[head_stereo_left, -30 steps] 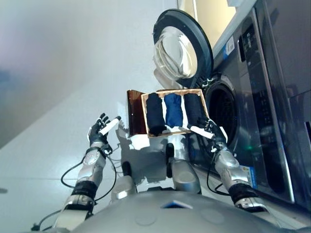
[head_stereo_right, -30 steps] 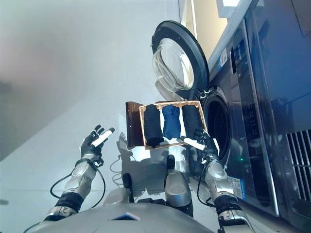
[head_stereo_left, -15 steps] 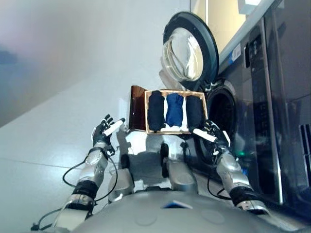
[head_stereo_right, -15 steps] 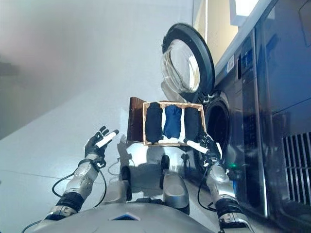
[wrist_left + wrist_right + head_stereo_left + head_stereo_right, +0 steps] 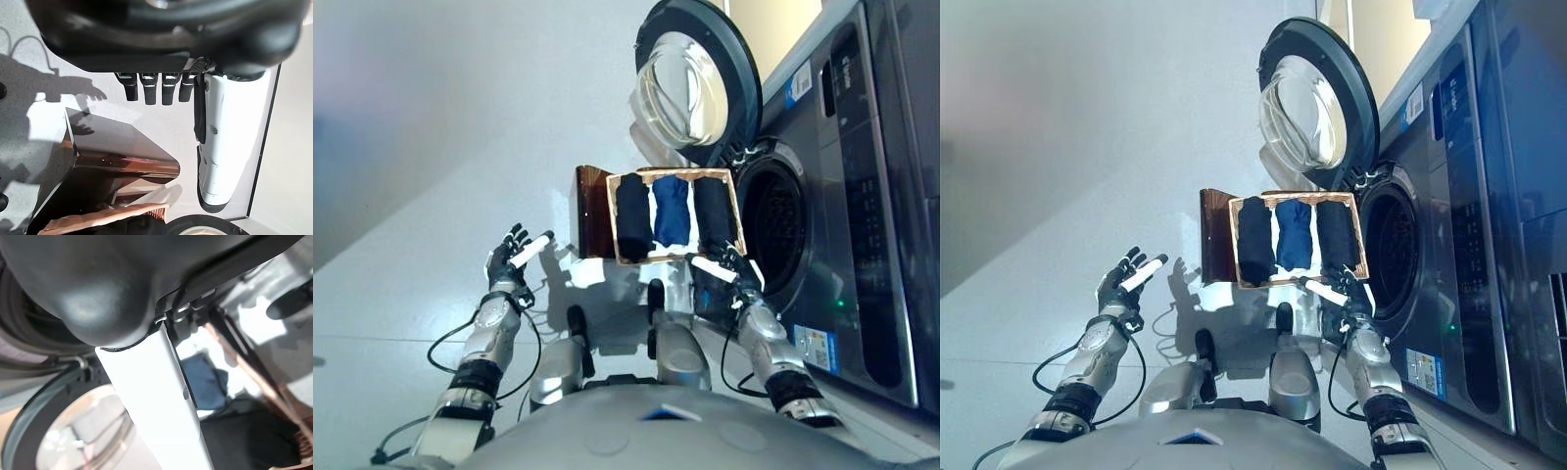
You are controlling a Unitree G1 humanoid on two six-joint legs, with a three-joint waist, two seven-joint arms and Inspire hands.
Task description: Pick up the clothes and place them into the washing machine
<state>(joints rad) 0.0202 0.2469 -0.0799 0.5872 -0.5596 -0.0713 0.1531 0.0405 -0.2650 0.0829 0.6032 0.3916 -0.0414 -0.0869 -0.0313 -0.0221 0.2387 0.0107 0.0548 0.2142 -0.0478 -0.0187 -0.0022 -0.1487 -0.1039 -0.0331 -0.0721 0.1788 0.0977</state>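
Pale grey floor (image 5: 401, 294) spreads out before us, and along our right side stands the dark washing machine (image 5: 862, 225), its round door (image 5: 695, 83) swung wide and standing beyond our right hand. Just past that hand's fingertips the drum opening (image 5: 773, 235) gapes dark.

Between our two hands, and a little beyond them, sits a wooden-rimmed basket (image 5: 625, 261) with a brown panel (image 5: 592, 211) on the side nearer our left hand. Inside it lie the clothes, three rolled bundles side by side: a dark roll (image 5: 632, 217) closest to the left hand's side, a blue roll (image 5: 673, 210) in the middle, and another dark roll (image 5: 713, 213) nearest the drum. Each roll's long axis runs away from us, pointing from our hands toward the open door, and the three lie parallel.

Our left hand (image 5: 509, 259) hangs over bare floor well apart from the basket, fingers straight and spread, white-covered thumb out, holding nothing. Our right hand (image 5: 736, 269) sits just beside the basket's near corner on the drum side, its fingers loosely extended with the white thumb pointing toward the basket rim; we cannot tell whether it touches the rim. The basket itself holds the rolls, the nearest one right by our right hand, and the open door rises behind it.
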